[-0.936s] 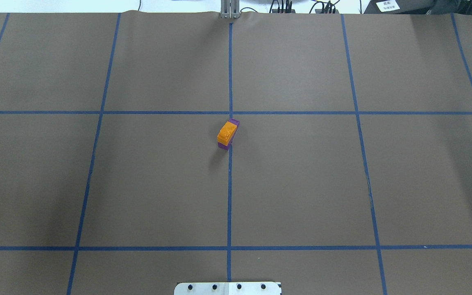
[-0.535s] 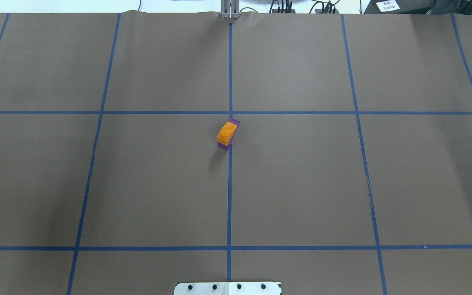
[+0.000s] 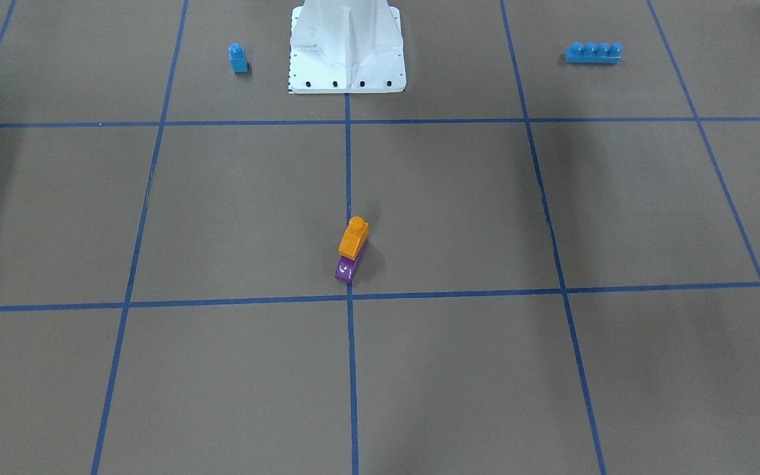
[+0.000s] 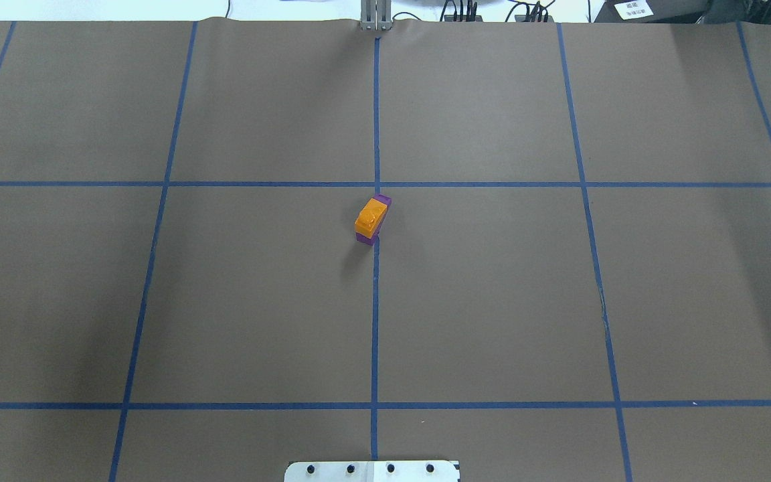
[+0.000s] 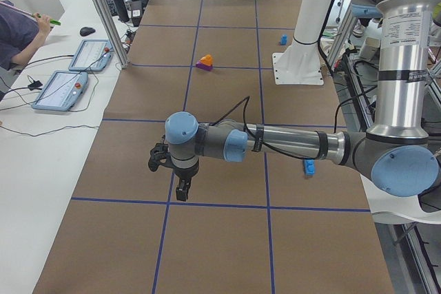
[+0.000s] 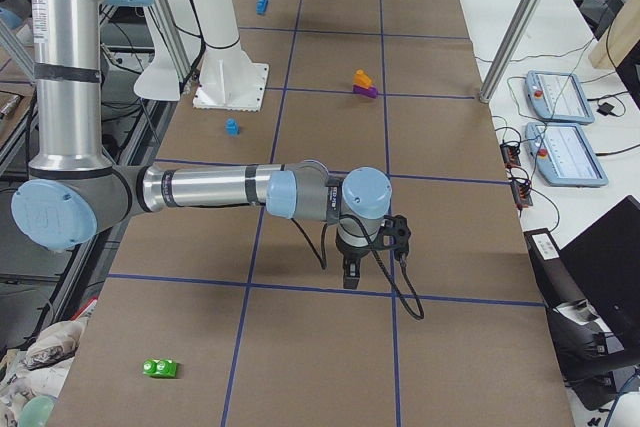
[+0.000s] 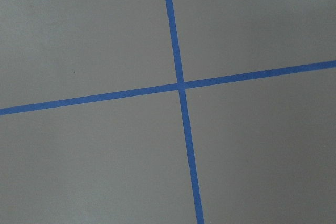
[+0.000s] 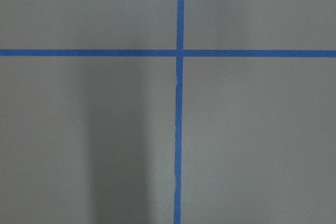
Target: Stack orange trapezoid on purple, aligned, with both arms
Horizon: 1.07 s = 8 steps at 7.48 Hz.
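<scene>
The orange trapezoid [image 3: 353, 239] sits on top of the purple brick [image 3: 347, 269] near the table's middle, on the centre tape line; the purple end sticks out from under it. The stack also shows in the overhead view, orange [image 4: 371, 217] over purple [image 4: 383, 199]. Both arms are far from it. My left gripper [image 5: 181, 187] shows only in the exterior left view and my right gripper [image 6: 350, 272] only in the exterior right view, each pointing down over bare table. I cannot tell whether either is open or shut. The wrist views show only tape crossings.
A small blue single-stud brick [image 3: 238, 58] and a long blue four-stud brick [image 3: 593, 53] lie on either side of the white robot base [image 3: 347, 46]. A green brick [image 6: 160, 368] lies near the table's right end. Teach pendants [image 6: 565, 127] lie beside the far edge.
</scene>
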{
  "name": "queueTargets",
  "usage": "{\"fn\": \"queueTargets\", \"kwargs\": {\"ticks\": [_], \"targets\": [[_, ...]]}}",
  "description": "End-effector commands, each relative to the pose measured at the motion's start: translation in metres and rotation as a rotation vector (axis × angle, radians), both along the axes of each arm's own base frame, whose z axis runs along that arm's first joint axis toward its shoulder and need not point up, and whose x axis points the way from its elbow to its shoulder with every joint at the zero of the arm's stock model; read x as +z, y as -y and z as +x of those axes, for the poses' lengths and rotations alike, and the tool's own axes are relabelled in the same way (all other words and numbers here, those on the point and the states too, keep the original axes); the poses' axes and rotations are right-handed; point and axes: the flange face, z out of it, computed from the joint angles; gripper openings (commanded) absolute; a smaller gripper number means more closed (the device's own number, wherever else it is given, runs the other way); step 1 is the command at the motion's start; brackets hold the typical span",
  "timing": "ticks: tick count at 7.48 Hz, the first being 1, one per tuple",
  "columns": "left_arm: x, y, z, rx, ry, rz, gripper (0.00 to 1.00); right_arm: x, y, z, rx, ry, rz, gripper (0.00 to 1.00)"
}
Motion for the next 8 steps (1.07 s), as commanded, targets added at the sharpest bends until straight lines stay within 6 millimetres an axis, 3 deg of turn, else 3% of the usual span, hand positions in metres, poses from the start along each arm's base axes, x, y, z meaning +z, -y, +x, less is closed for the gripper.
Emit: {"fn": "queueTargets", "kwargs": {"ticks": [1, 8], "targets": [[0.0006, -0.0001, 0.0004, 0.001, -0.005, -0.002, 1.0, 0.0026, 0.0011, 0.0001, 0.005, 0.0, -0.009, 1.0], [0.0071, -0.001, 0.0002, 0.004, -0.003, -0.019, 1.0, -0.0035, 0.005, -0.0022, 0.006, 0.024, 0.0, 1.0]]}}
